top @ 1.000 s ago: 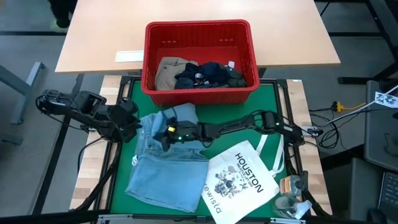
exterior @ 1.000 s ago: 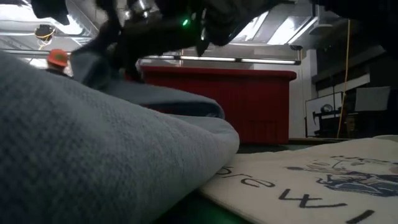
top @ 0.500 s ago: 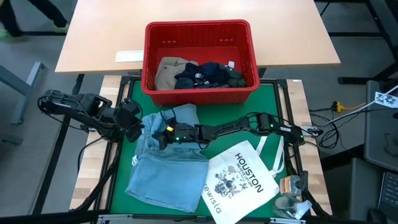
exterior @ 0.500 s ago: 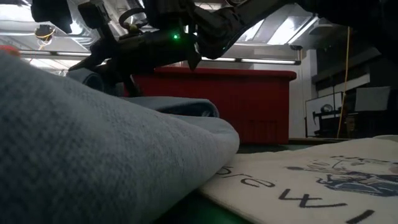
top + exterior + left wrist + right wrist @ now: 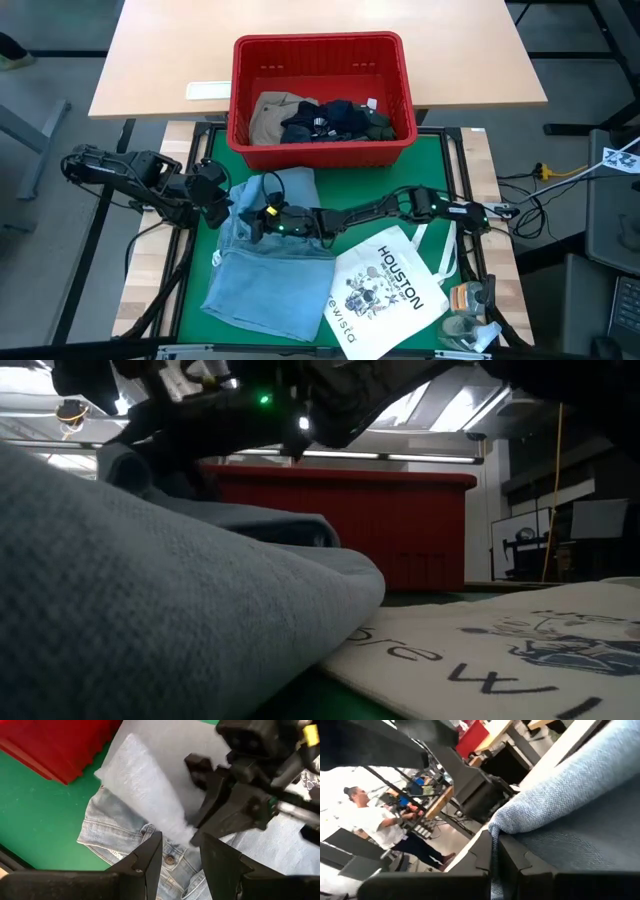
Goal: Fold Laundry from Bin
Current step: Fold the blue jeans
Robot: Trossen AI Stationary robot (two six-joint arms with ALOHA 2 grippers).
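Observation:
A light blue denim garment lies spread on the green mat, in front of the red bin. Inside the bin lie khaki, navy and dark green laundry. My right gripper reaches in from the table's right and is shut on a raised flap of the denim. My left gripper hovers open over the garment's left edge, by a button, next to the right gripper. The low view shows the denim close up and the bin behind it. My right gripper pinches a folded edge of the denim flap between its two fingers. The fingers come in about level from the table's right side. The held flap is raised off the rest of the garment, which lies on the mat.
A white tote bag printed "HOUSTON" lies on the mat's near right part, under the right arm. Small clutter sits at the near right corner. A wooden table stands behind the bin. A person shows in the room beyond.
My right gripper has moved toward the table's left edge, still shut on the denim flap. It has drawn the flap farther over the garment's left part. The rest of the garment has stayed flat on the mat.

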